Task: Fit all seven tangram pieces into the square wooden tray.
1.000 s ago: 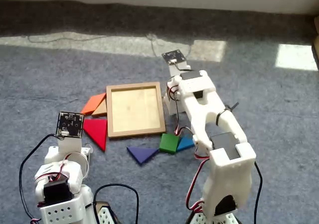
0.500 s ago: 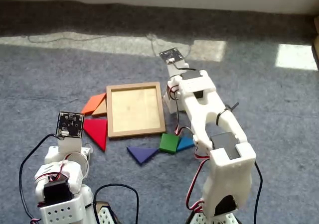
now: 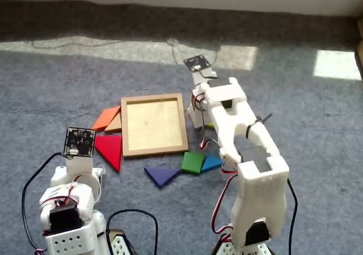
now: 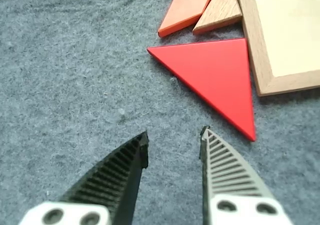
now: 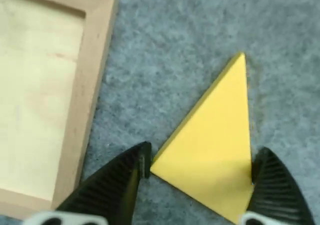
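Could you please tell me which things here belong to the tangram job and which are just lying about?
Job: wooden tray, red triangle, orange piece, tan triangle, purple triangle, green square, blue piece, yellow triangle.
Lying about: thin cable, carpet.

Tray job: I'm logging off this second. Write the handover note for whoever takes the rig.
Left tool: open, empty, over the carpet by the red triangle.
Right tool: open, straddling the yellow triangle right of the tray; not gripped yet.
Orange piece and tan triangle: at the tray's left edge.
Purple triangle, green square, blue piece: in front of the tray.
Done: nothing in the tray.
Left: all seven pieces.
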